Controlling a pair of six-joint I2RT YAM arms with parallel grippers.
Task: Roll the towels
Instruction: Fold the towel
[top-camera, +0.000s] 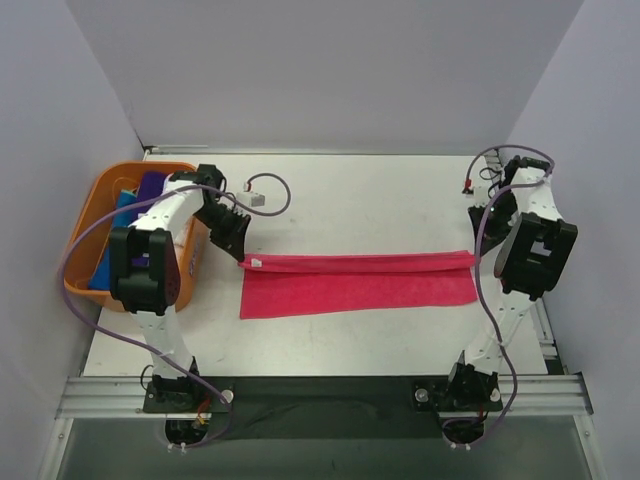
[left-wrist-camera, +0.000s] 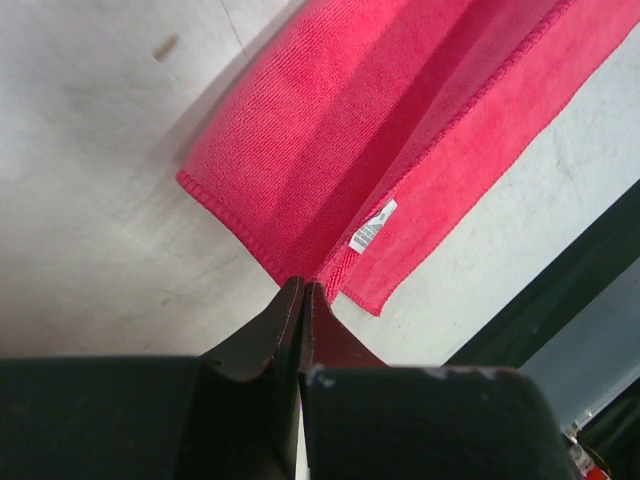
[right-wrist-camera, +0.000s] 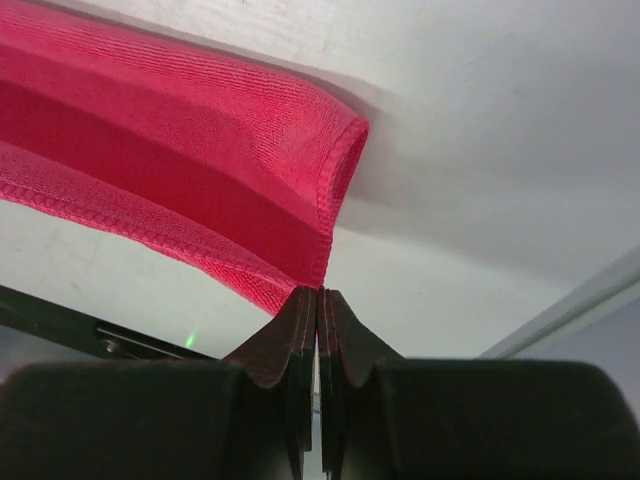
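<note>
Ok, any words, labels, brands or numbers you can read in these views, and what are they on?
No text is legible.
White care tag sewn at the edge of the hot pink towel: it carries print, but this is too small and blurred to read.
</note>
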